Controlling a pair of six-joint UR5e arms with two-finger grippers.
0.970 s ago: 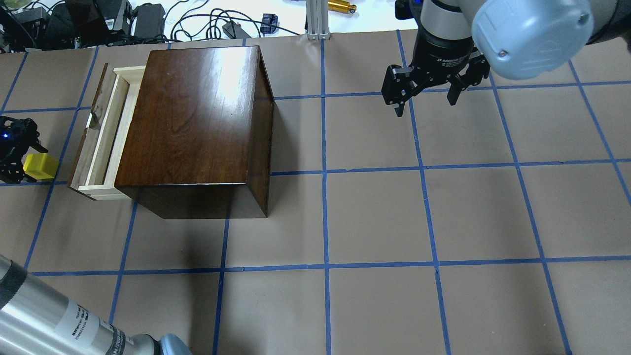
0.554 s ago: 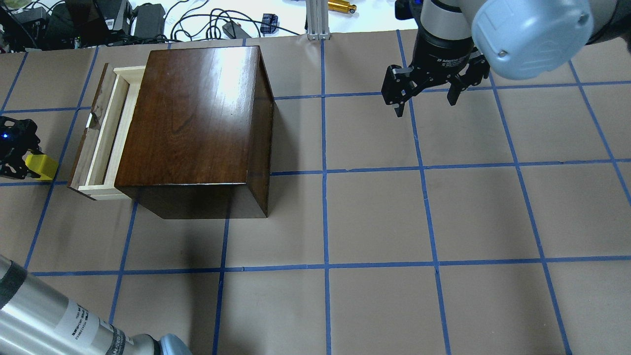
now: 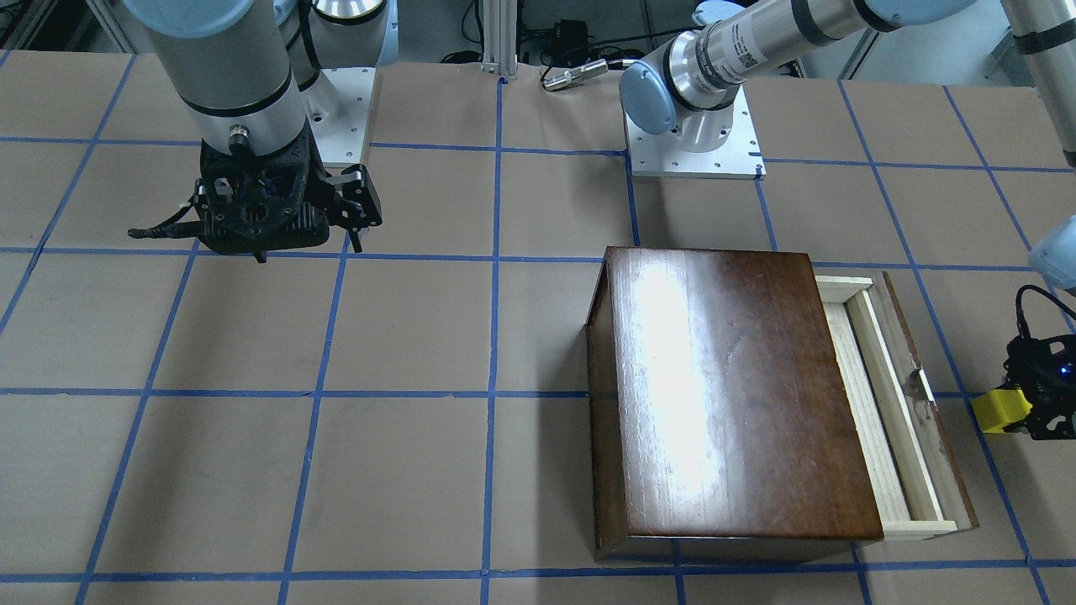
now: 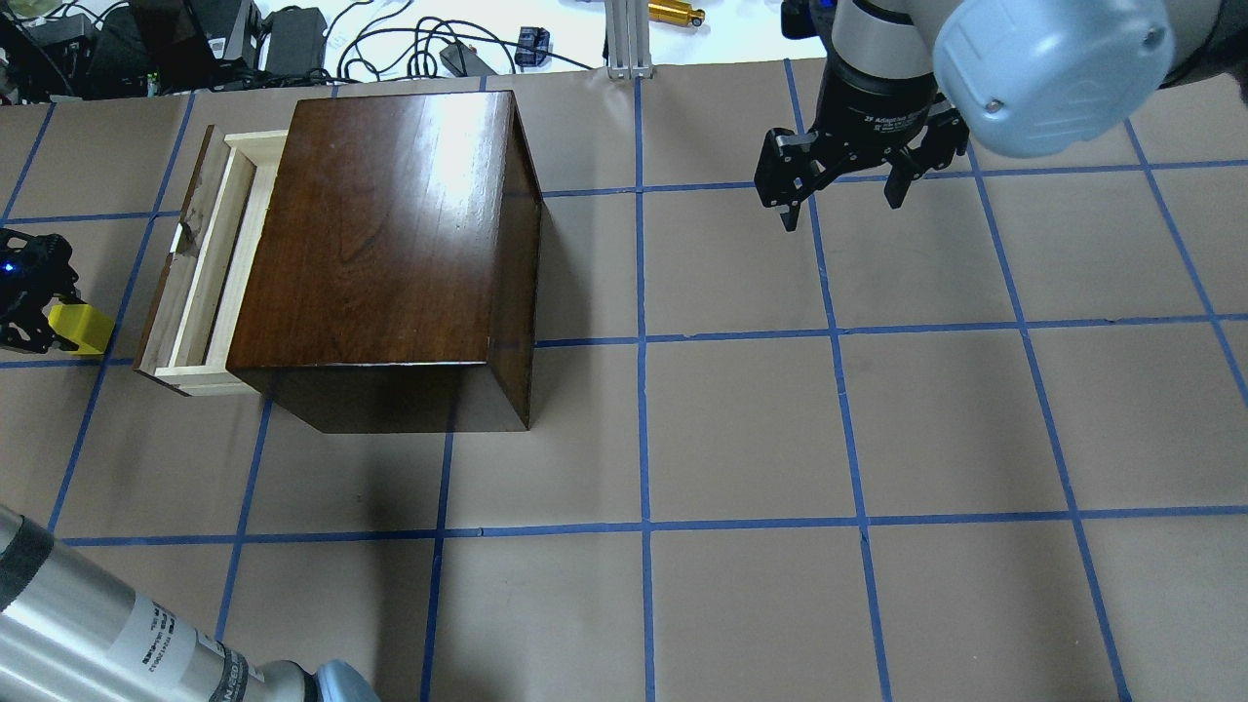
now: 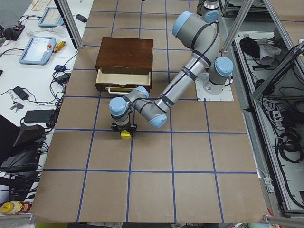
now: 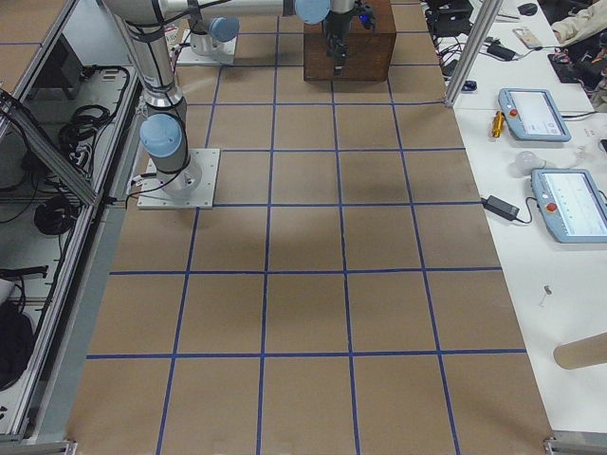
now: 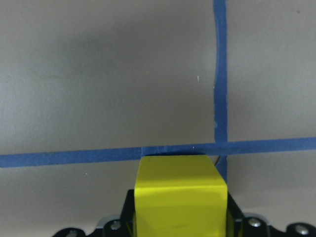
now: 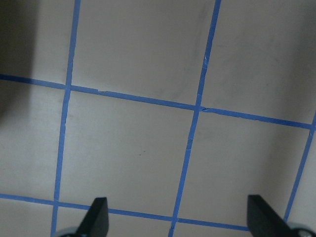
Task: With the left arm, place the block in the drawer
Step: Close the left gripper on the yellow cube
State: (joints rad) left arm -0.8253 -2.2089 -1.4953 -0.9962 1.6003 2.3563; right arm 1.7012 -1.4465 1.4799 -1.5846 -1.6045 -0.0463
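The yellow block (image 4: 86,330) sits between the fingers of my left gripper (image 4: 44,327), which is shut on it at table level, left of the drawer. The left wrist view shows the block (image 7: 178,197) clamped between the jaws over a blue tape crossing. It also shows in the front view (image 3: 999,410) and the left side view (image 5: 125,135). The drawer (image 4: 210,268) is pulled out of the dark-brown box (image 4: 380,234), with its pale tray empty. My right gripper (image 4: 841,205) hangs open and empty at the far right, with only the table in its wrist view (image 8: 180,219).
Blue tape lines cross the brown paper tabletop (image 4: 741,429). Cables and gear (image 4: 292,44) lie beyond the far edge behind the box. The left arm's silver forearm (image 4: 97,634) crosses the near left corner.
The left gripper's fingers have closed in on the yellow block, covering more of it. The box, the drawer and the right arm have not moved.
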